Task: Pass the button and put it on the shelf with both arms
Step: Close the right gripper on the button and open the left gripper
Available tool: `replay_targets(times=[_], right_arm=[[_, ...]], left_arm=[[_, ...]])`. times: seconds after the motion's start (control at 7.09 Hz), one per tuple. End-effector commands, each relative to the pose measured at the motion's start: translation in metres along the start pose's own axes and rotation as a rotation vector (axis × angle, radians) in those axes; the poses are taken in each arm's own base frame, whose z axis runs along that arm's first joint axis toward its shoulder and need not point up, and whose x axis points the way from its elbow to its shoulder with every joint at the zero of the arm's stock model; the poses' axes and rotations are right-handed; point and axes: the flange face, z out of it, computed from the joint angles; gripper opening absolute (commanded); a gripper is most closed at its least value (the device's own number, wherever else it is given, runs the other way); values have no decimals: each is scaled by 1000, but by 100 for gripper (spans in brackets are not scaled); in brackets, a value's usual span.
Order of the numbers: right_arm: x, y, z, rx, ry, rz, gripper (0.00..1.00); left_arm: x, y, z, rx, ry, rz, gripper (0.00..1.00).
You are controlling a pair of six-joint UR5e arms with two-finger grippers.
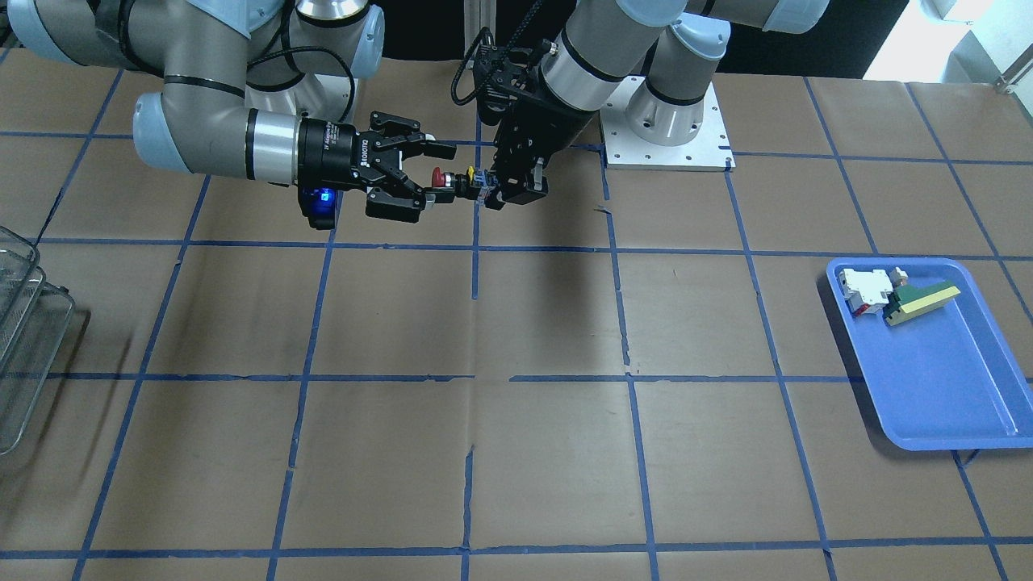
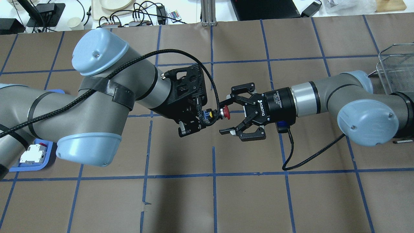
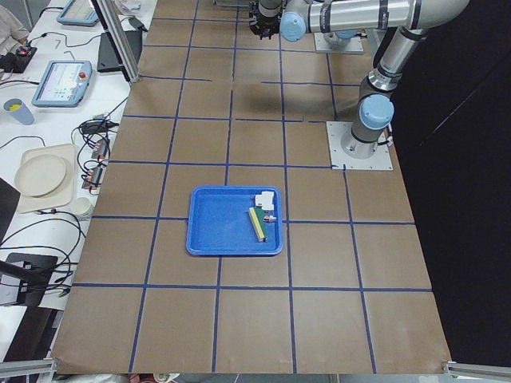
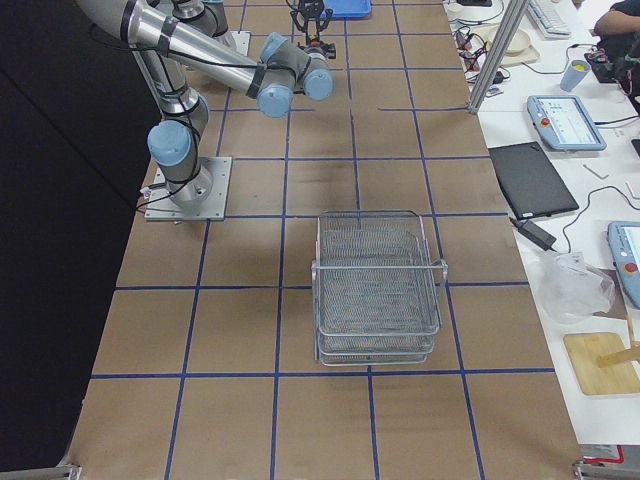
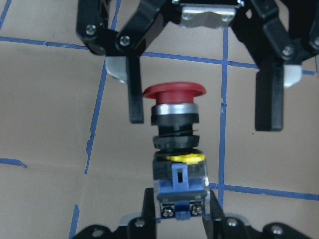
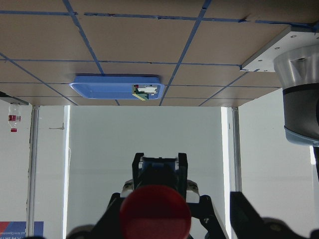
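Note:
The button [image 2: 224, 113], with a red cap on a black body and a blue-and-yellow base, is held level above the table's middle. My left gripper [image 2: 204, 117] is shut on its base; this shows in the left wrist view [image 5: 180, 211] and the front view [image 1: 491, 190]. My right gripper [image 2: 226, 115] is open, with its fingers either side of the red cap [image 5: 174, 91] and a gap on at least one side. It also shows in the front view [image 1: 437, 176]. The cap fills the bottom of the right wrist view [image 6: 155, 215]. The wire shelf [image 4: 378, 290] stands far off at the robot's right end.
A blue tray [image 1: 944, 387] at the robot's left end holds a white-and-red block [image 1: 862, 289] and a green-and-yellow wedge [image 1: 920, 303]. The shelf's edge shows in the front view [image 1: 24, 323] and the overhead view [image 2: 396, 68]. Blue tape lines grid the brown table.

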Motion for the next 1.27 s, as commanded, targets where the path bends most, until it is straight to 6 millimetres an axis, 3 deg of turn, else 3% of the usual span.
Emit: replay_targets(times=[0.0, 0.28, 0.71, 0.99, 1.13], right_arm=[[0, -1, -2, 1, -3, 4, 26], [-1, -1, -3, 1, -4, 12, 8], [-16, 21, -13, 12, -18, 54, 4], [-18, 19, -19, 15, -30, 57, 4], [-17, 10, -32, 74, -17, 66, 4]], left_arm=[[0, -1, -1, 1, -3, 1, 38], [1, -2, -2, 1, -6, 4, 52], [0, -3, -4, 8, -22, 2, 67], [0, -3, -4, 7, -25, 8, 100], [0, -3, -4, 5, -24, 5, 100]])
